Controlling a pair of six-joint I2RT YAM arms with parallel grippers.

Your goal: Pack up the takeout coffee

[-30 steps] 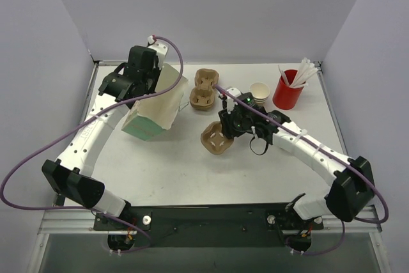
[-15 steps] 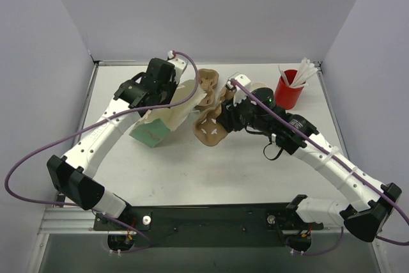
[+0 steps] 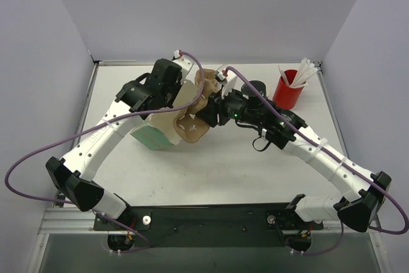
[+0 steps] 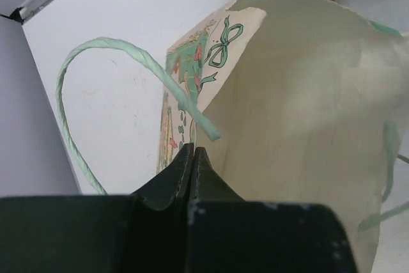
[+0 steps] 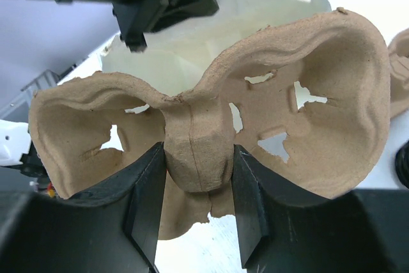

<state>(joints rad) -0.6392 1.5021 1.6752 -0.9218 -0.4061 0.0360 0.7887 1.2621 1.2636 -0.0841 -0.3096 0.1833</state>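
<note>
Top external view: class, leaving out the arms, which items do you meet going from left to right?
Paper bag → nearer brown cup carrier → white paper cup → red cup holding white sticks.

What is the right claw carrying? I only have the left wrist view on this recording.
Observer: A brown pulp cup carrier, pinched by its centre ridge in the right claw.
Operator: Is it at the bag?
Observer: From above, it hangs at the open mouth of the paper bag; I cannot tell if it is inside.
Operator: Any cup in it?
Observer: No, the right wrist view shows both wells empty.
</note>
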